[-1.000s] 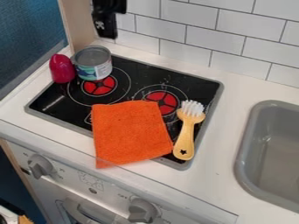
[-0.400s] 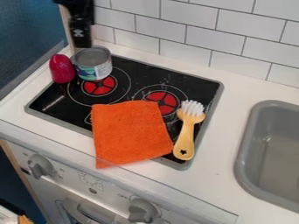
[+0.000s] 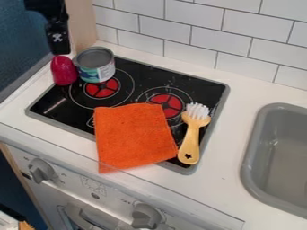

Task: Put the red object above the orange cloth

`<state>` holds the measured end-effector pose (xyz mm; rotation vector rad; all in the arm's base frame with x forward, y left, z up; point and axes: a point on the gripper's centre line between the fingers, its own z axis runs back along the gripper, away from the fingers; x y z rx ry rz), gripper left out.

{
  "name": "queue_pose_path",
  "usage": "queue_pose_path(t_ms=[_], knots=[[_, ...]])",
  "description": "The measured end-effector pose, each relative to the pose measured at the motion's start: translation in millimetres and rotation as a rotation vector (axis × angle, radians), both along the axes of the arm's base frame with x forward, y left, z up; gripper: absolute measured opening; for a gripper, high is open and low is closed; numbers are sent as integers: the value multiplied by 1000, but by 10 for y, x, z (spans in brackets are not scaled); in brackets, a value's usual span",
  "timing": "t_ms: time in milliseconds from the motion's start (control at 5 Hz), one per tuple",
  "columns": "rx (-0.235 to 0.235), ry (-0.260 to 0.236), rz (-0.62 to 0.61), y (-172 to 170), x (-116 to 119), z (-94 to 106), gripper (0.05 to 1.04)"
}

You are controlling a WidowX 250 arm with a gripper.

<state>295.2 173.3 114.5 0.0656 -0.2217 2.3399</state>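
My gripper [image 3: 59,50] hangs at the upper left, over the red object, with its lower end close to the object's top; whether they touch I cannot tell. The red object [image 3: 63,71], a rounded magenta-red piece, stands upright at the stove's back left corner, just left of a can. The orange cloth [image 3: 133,137] lies flat across the front middle of the black stove top, its lower edge over the counter's front.
A metal can [image 3: 96,65] stands beside the red object on the back left burner. A yellow brush [image 3: 192,133] with white bristles lies right of the cloth. The grey sink [image 3: 251,152] is at the right, a tiled wall [image 3: 198,27] behind.
My gripper has moved left and a little down, from above the can's right side to over the red object. The objects on the stove have stayed in place.
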Motion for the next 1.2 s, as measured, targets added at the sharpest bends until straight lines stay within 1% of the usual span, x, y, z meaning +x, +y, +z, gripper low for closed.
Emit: queue_pose_path(t_ms=[200,400,600,1000,1200], knots=[[-41,20,-1,38,12,-177,1001],[-68,25,-1,145,72,-329,1001],[-65,29,-3,198,120,-371,1001],[-89,61,7,263,146,-495,1001],[-96,78,13,262,135,-557,959]])
